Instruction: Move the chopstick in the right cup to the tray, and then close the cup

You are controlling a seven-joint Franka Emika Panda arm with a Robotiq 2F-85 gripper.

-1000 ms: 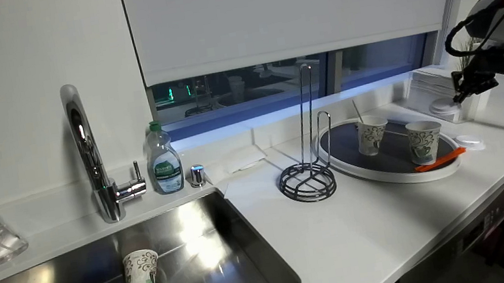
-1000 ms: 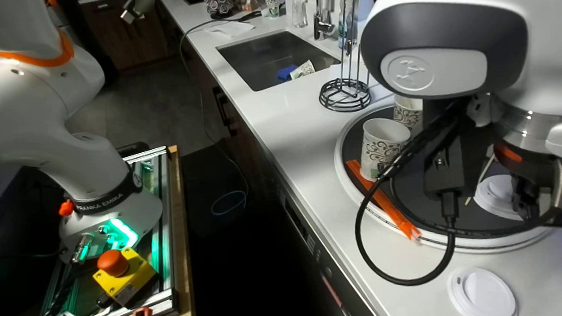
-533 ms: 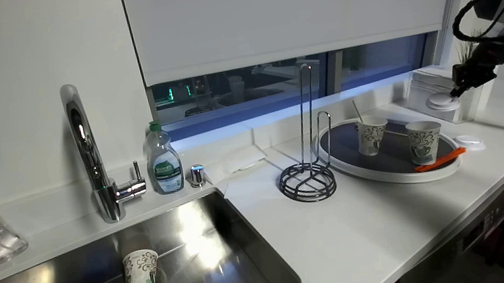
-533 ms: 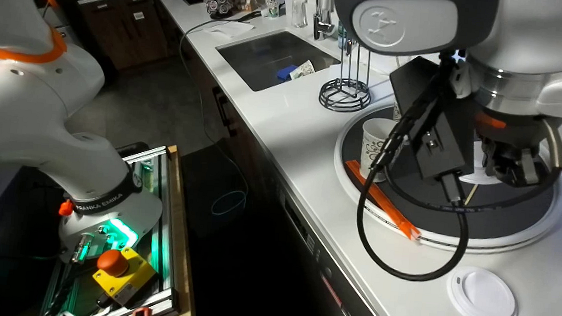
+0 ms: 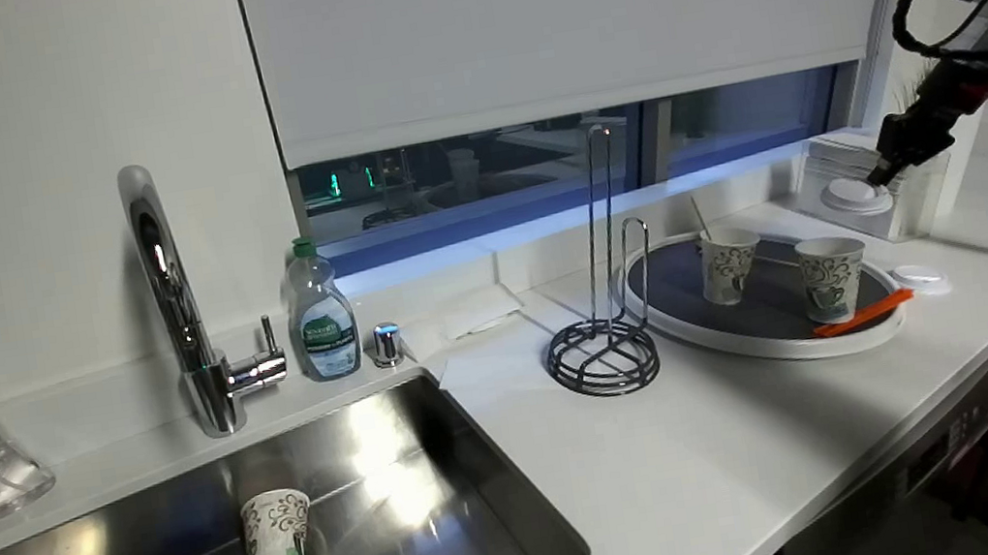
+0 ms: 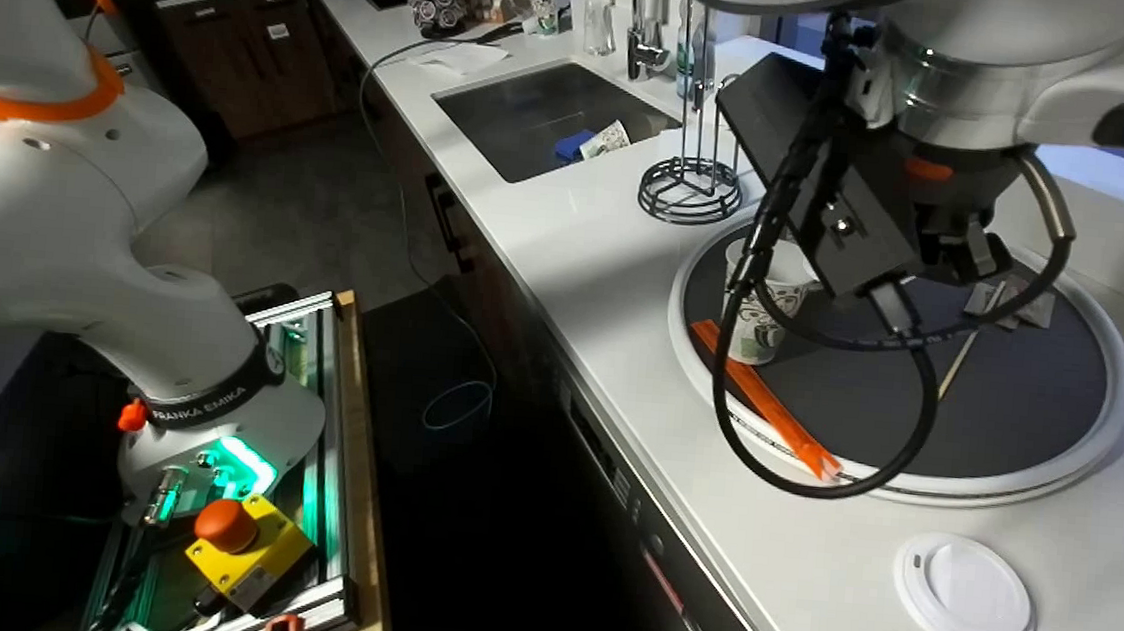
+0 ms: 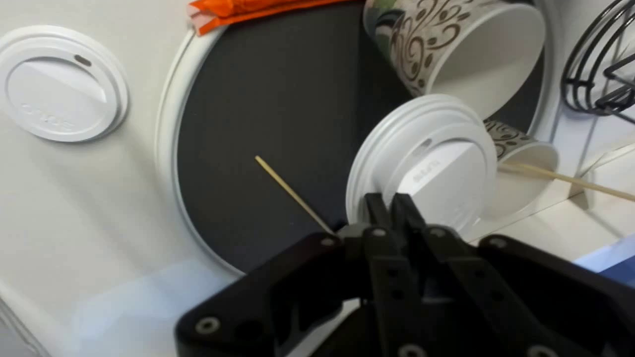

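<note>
Against half a second ago, the pincer point(image 7: 389, 201), pinching the edge of a white sip lid point(image 7: 446, 173), stands further up and left in both exterior views, and more of the chopstick point(image 6: 957, 367) shows. It lies on the round, dark-grey tray point(image 7: 307, 99), slim, straight and pale wood-coloured; its long axis slants, an end pointing to the wrist view's upper left, the rest disappearing behind the pincer, and in an exterior view it runs toward small sachets point(image 6: 1037, 311)
</note>
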